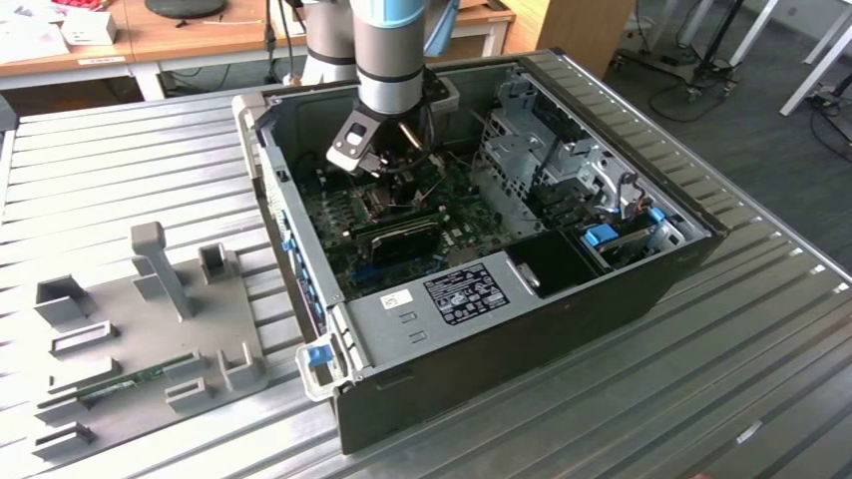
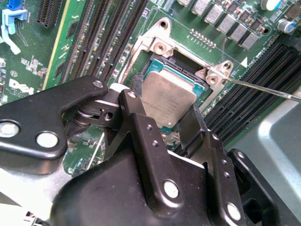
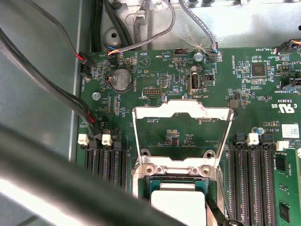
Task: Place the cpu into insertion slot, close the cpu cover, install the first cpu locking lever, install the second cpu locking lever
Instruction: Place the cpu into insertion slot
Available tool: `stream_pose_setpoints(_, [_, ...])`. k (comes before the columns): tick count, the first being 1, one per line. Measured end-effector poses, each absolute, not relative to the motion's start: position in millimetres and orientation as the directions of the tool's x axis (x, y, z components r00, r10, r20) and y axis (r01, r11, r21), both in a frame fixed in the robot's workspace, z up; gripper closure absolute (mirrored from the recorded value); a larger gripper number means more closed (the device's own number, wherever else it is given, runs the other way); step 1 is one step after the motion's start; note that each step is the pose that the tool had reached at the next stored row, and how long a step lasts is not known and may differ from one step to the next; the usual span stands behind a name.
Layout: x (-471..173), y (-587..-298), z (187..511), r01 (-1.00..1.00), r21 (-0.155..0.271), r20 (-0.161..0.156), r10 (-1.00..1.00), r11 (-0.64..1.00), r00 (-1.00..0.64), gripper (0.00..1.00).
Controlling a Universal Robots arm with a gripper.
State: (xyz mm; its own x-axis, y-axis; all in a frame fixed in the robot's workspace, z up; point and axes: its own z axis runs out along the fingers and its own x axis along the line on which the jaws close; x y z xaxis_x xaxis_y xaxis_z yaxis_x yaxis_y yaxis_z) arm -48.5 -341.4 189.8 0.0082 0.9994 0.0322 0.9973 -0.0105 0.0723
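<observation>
Ribbed sheet metal forms the table (image 1: 745, 399) in the exterior view. An open computer case (image 1: 639, 284) lies on its side there, and the arm reaches down into it with the gripper (image 1: 386, 172) low over the green board. On the exterior view's left, a grey fixture plate (image 1: 160, 339) carries a memory stick (image 1: 127, 384). In the second wrist view the gripper (image 2: 167, 107) has its two black fingers (image 2: 137, 113) drawn in against opposite edges of the cpu (image 2: 167, 94), holding it over the insertion slot (image 2: 184, 70) (seated or just above, I cannot tell). A thin locking lever (image 2: 263, 89) juts out beside the socket, and long black memory slots (image 2: 108, 42) run along either side. In the first wrist view the cpu cover (image 3: 183, 108) stands swung up on its hinge, the board showing through its window, with the cpu (image 3: 181, 205) just beyond its hinged edge.
</observation>
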Motion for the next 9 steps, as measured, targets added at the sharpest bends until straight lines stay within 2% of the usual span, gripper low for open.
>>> stream_pose_setpoints(9, [-48.4, -341.4, 191.5, 0.997, 0.073, 0.033, 0.999, -0.011, 0.008, 0.46])
